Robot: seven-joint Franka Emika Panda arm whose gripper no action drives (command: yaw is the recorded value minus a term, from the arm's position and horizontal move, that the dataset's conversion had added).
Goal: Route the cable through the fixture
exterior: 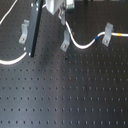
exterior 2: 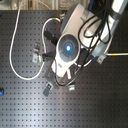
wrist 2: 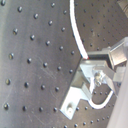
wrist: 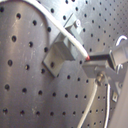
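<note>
A white cable lies on the black perforated board. It runs down from my gripper, passes the middle metal clip fixture, and curves on to the clip on the first exterior view's right. My gripper is shut on the cable just above the middle clip. In the first wrist view the cable passes over the clip to my gripper. In the second wrist view the cable ends at my gripper, beside a clip.
A third clip stands at the first exterior view's left, beside a dark upright post. More cable loops at the left edge. In the second exterior view the arm hides the middle of the board, and the cable loop shows to its left.
</note>
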